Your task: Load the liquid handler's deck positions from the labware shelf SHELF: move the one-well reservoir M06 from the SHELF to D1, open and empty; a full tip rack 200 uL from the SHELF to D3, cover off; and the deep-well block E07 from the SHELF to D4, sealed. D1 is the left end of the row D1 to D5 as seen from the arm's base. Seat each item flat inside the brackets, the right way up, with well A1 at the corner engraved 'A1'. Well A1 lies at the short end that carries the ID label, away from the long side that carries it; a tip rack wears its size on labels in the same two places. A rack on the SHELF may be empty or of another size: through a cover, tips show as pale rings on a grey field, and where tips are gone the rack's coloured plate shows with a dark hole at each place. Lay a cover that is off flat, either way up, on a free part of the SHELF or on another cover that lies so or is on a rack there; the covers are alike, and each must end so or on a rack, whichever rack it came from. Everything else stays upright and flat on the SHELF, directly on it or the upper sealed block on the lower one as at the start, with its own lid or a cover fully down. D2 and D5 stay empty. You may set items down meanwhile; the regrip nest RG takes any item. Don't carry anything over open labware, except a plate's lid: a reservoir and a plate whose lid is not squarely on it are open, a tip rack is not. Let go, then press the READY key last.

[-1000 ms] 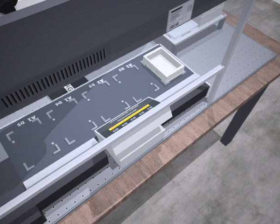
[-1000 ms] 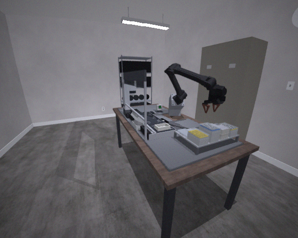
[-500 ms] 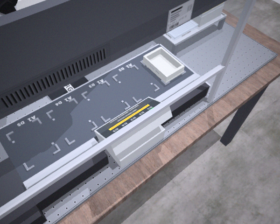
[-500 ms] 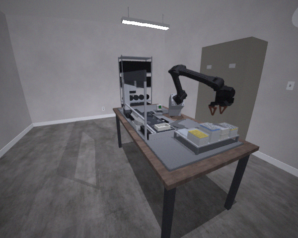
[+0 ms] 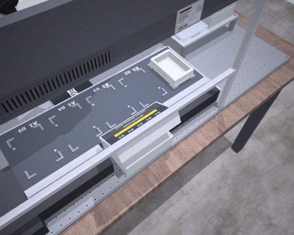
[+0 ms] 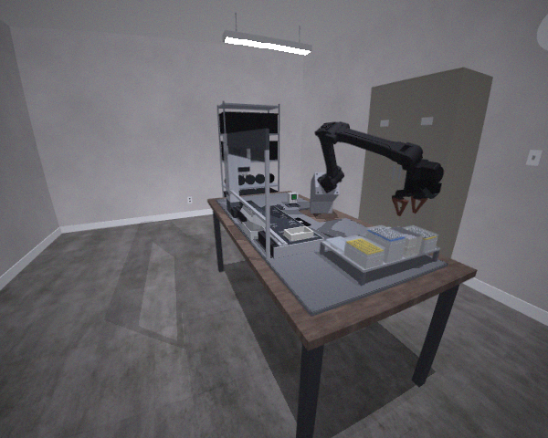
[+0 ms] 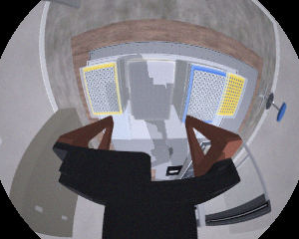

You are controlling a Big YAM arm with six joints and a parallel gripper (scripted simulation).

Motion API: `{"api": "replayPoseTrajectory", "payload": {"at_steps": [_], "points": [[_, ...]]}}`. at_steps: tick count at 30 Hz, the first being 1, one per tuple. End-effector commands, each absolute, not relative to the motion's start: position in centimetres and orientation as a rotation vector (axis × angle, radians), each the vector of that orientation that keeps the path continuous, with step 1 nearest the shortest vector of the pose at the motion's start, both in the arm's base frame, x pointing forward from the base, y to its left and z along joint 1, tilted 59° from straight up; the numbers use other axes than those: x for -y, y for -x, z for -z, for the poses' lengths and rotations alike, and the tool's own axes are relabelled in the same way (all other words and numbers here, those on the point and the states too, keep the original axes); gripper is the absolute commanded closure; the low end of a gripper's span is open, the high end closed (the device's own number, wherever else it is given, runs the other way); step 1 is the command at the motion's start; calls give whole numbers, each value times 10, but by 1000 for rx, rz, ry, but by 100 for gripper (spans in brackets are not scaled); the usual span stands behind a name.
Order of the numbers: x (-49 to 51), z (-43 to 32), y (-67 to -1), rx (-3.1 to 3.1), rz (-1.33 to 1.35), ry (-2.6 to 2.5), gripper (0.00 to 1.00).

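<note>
The white one-well reservoir [image 5: 171, 67] sits open and empty inside the D1 brackets; it also shows in the exterior view [image 6: 298, 232]. The D2 to D5 brackets [image 5: 73, 118] hold nothing. My gripper [image 6: 408, 204] hangs open and empty high above the shelf [image 6: 380, 256]. In the wrist view the fingers spread over the shelf. Below them stand a yellow-edged tip rack [image 7: 101, 88] at the left, a blue-edged rack [image 7: 208, 91] and another yellow-edged rack [image 7: 233, 95] at the right. Grey blocks [image 7: 149, 94] lie between them; their labels are too small to read.
The handler's dark housing [image 5: 53, 45] overhangs the back of the deck. A pale rail [image 5: 132, 136] and post [image 5: 241, 54] run along the deck's front, with a display panel [image 5: 135, 122] on it. A small green-faced box [image 6: 292, 196] stands by the arm's base.
</note>
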State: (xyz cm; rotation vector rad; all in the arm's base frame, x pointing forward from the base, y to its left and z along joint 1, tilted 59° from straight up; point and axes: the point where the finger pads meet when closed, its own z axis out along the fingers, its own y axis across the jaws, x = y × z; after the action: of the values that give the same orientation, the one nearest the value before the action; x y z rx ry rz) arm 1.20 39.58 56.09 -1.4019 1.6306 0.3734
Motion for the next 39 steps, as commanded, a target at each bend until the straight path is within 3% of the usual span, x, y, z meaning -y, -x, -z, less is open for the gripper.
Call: {"api": "replayPoseTrajectory", "payload": {"at_steps": [1, 39], "points": [[-373, -603, -19, -1609, -456, 1330, 0], [-427, -547, -34, -1622, -385, 1386, 0]]}}
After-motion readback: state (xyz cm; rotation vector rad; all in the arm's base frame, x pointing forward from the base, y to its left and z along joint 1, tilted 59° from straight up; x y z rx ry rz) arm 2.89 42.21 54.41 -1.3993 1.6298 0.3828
